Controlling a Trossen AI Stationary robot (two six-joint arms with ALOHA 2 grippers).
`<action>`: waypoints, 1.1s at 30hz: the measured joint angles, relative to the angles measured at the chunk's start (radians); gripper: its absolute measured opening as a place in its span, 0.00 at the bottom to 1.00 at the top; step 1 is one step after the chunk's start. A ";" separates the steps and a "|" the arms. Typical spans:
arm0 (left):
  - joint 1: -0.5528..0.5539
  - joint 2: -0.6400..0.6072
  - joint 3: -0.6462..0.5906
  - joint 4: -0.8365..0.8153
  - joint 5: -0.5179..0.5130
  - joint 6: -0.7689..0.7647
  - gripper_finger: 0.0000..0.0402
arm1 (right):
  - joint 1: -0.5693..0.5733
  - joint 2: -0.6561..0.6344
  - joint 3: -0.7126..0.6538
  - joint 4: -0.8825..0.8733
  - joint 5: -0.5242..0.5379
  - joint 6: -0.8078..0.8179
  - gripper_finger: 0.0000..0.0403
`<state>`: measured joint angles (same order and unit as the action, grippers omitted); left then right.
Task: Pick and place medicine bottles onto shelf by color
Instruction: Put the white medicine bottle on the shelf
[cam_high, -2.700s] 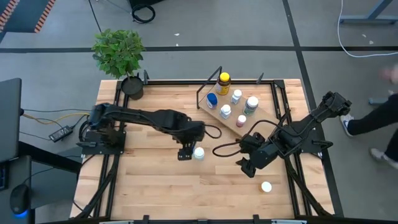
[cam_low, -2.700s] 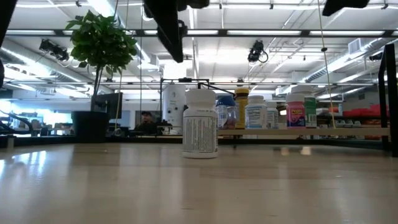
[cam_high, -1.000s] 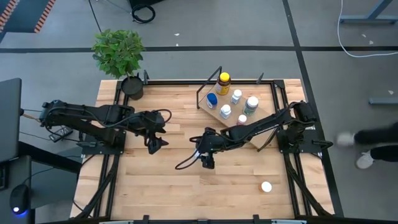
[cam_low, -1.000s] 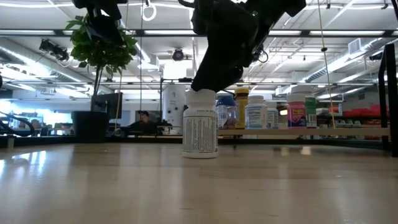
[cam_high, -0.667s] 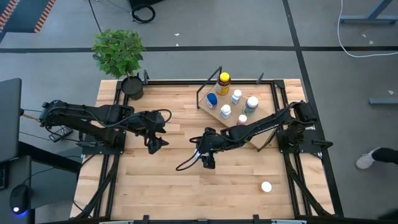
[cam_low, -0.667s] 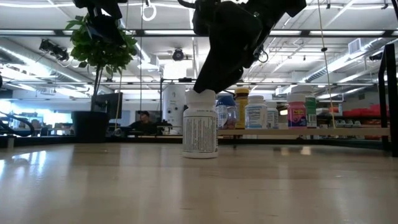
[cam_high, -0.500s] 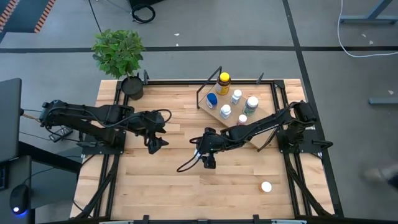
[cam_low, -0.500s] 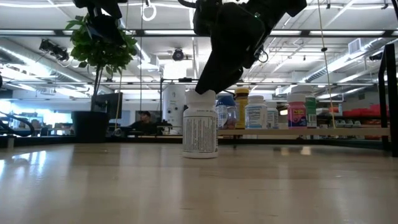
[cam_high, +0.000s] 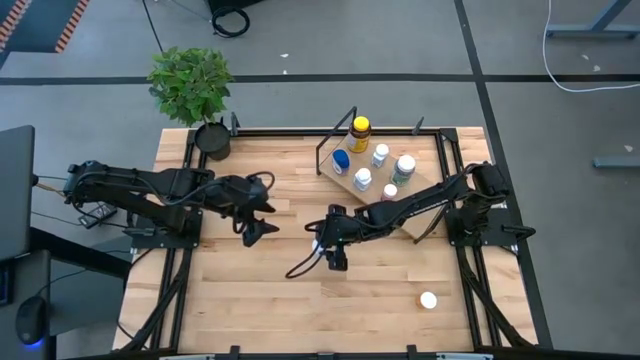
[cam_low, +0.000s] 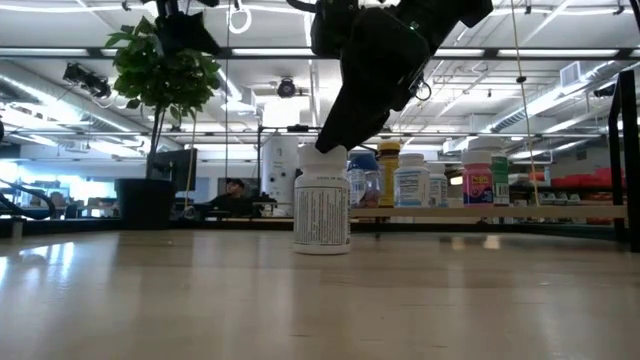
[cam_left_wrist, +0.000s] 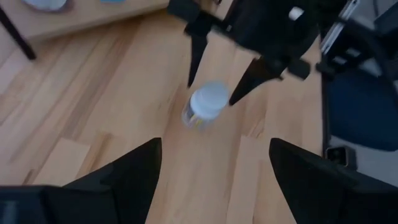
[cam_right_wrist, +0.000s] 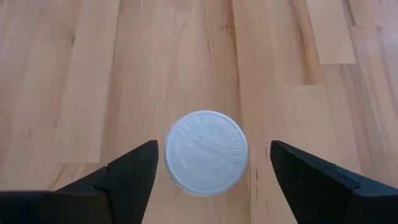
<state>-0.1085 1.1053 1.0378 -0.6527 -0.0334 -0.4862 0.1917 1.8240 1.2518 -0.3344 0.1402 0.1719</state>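
White-capped bottle (cam_right_wrist: 206, 153) upright on table (cam_high: 250, 310) short of shelf (cam_high: 425, 205), right gripper (cam_right_wrist: 208, 171) directly above it, jaws spread either side, left gripper (cam_high: 252, 232) nearby, jaws spread, empty

Bright, even overhead lighting; ceiling strip lights (cam_low: 470, 52) glare in low view. Bench (cam_low: 200, 300) foreground soft. Left wrist view motion-blurred.
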 joint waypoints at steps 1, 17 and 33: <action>0.000 0.000 0.000 0.013 0.000 0.000 0.75 | -0.001 0.000 0.000 0.000 0.000 0.001 0.79; 0.000 0.000 0.000 0.035 0.000 0.000 0.75 | 0.003 -0.001 -0.031 0.073 0.000 0.047 0.79; 0.000 0.000 0.001 0.044 0.000 0.000 0.75 | 0.007 0.054 -0.033 0.090 -0.030 0.065 0.79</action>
<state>-0.1089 1.1057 1.0386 -0.6084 -0.0334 -0.4858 0.1989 1.8783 1.2185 -0.2439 0.1106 0.2367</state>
